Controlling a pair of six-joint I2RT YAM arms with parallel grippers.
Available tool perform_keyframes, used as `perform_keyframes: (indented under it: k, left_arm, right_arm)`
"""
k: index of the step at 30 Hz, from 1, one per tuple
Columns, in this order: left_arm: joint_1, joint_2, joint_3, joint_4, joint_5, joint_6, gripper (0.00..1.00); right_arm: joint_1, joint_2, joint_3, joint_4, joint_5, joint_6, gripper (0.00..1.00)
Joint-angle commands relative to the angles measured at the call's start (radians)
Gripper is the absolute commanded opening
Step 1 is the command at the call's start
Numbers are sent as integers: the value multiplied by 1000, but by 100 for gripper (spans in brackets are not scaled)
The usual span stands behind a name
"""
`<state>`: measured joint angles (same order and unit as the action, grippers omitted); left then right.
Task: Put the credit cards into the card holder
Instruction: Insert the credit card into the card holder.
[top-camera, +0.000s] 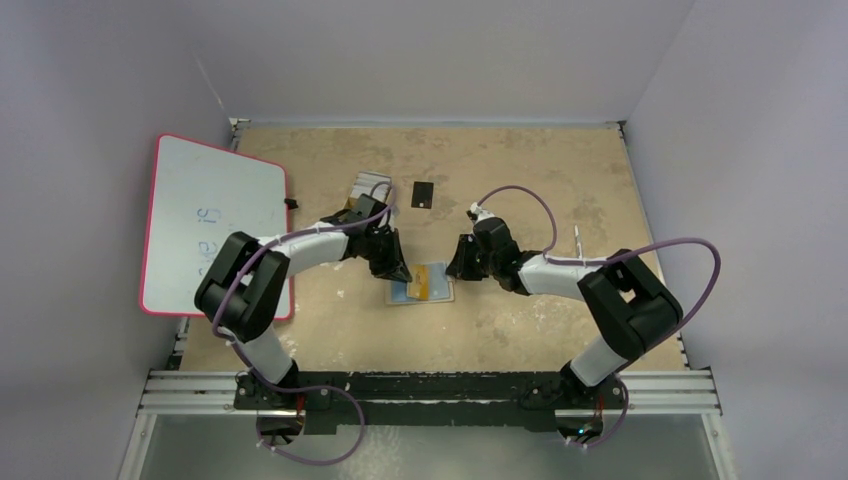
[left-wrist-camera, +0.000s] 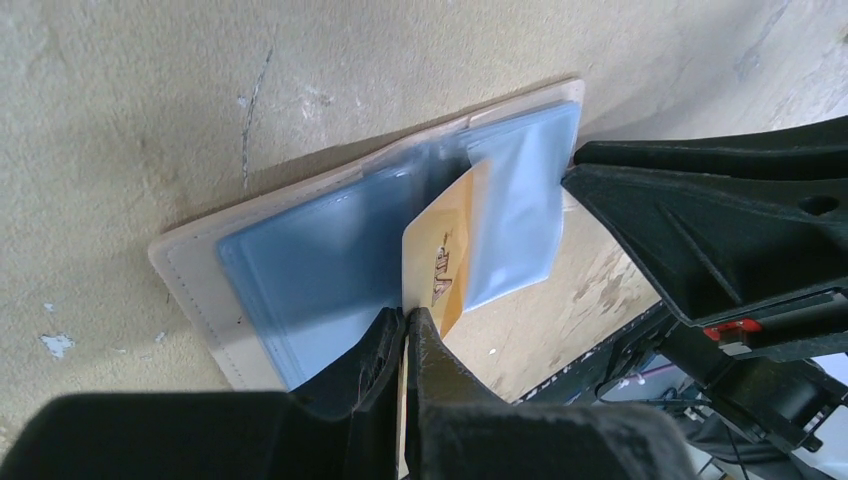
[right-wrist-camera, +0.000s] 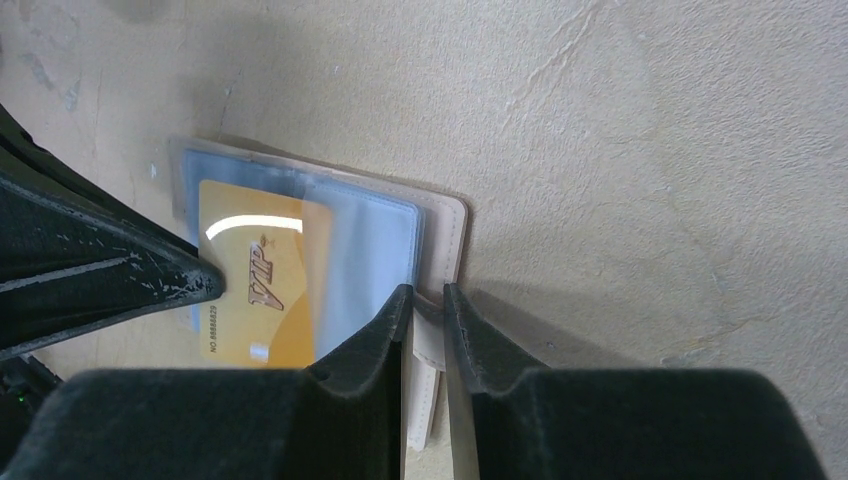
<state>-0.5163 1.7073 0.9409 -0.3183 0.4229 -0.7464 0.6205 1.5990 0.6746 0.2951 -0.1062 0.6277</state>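
Note:
The tan card holder (top-camera: 435, 295) lies open on the table, blue-grey pockets up. My left gripper (left-wrist-camera: 408, 318) is shut on the orange-gold credit card (left-wrist-camera: 440, 255), whose far end sits partly under a blue pocket of the holder (left-wrist-camera: 300, 260). My right gripper (right-wrist-camera: 428, 295) is shut on the holder's tan edge strap at the right side of the holder (right-wrist-camera: 445, 230). The gold card (right-wrist-camera: 262, 280) also shows in the right wrist view. A black card (top-camera: 422, 194) and pale cards (top-camera: 368, 186) lie on the table behind.
A pink-framed whiteboard (top-camera: 215, 225) lies at the table's left edge, under the left arm's elbow. A small white object (top-camera: 577, 240) stands near the right arm. Walls close the table at the back and both sides.

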Motion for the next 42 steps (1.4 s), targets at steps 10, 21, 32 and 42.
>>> perform_keyframes:
  k: [10, 21, 32, 42]
  left_arm:
    - [3, -21, 12, 58, -96, -12, 0]
    - [-22, -23, -25, 119, -79, -34, 6]
    - [-90, -3, 26, 119, -129, -32, 13]
    - [-95, -89, 57, 60, -246, -45, 35]
  right_arm:
    - [2, 25, -23, 56, -66, 18, 18]
    - [6, -11, -60, 97, -50, 89, 19]
    - [6, -14, -65, 117, -44, 108, 19]
    - [5, -97, -66, 28, -36, 93, 21]
